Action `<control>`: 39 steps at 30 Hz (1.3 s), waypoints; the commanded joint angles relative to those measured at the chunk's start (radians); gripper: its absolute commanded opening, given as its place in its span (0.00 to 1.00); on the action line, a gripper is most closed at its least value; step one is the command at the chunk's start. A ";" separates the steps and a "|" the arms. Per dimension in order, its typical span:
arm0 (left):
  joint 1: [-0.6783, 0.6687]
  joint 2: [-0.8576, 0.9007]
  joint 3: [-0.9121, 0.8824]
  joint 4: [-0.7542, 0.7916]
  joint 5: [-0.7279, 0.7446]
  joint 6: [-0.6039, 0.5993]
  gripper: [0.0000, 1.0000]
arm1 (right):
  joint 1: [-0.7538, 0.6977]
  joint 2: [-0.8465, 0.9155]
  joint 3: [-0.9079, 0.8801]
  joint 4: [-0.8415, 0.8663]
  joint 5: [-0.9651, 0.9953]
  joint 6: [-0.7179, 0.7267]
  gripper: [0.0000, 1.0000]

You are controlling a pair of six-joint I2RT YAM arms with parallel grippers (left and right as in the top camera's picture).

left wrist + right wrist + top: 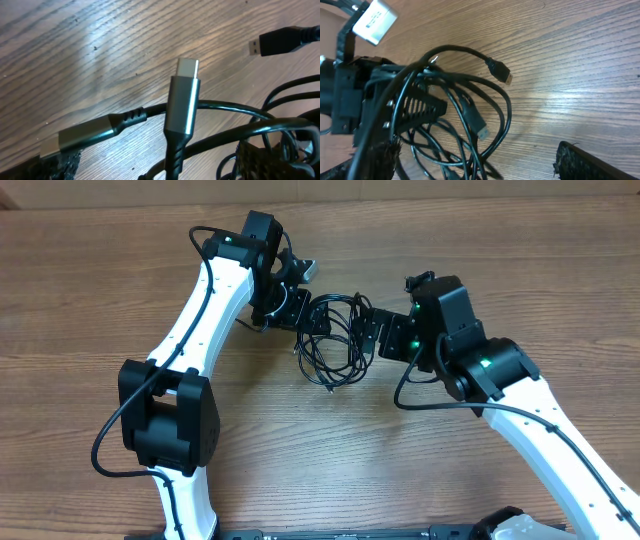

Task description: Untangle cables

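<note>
Black cords [335,345] hang in one messy knot above the middle of the counter [500,250], right between my two arms. No cord is pulled free yet, so I think almost all the work is left. The cords are thin, smooth and bendy, and their loops cross over each other. One plug [182,100] is grey metal with a flat silver tip. My left end effector [300,310] is spread wide, with cords lying across it. My right end effector [372,335] is wide too, with cord loops hanging over one finger. The counter is brown wood with fine lines.
</note>
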 commanded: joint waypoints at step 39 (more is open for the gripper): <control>-0.048 -0.017 -0.003 0.012 -0.549 -0.382 0.99 | -0.091 0.128 0.028 -0.137 -0.057 0.047 1.00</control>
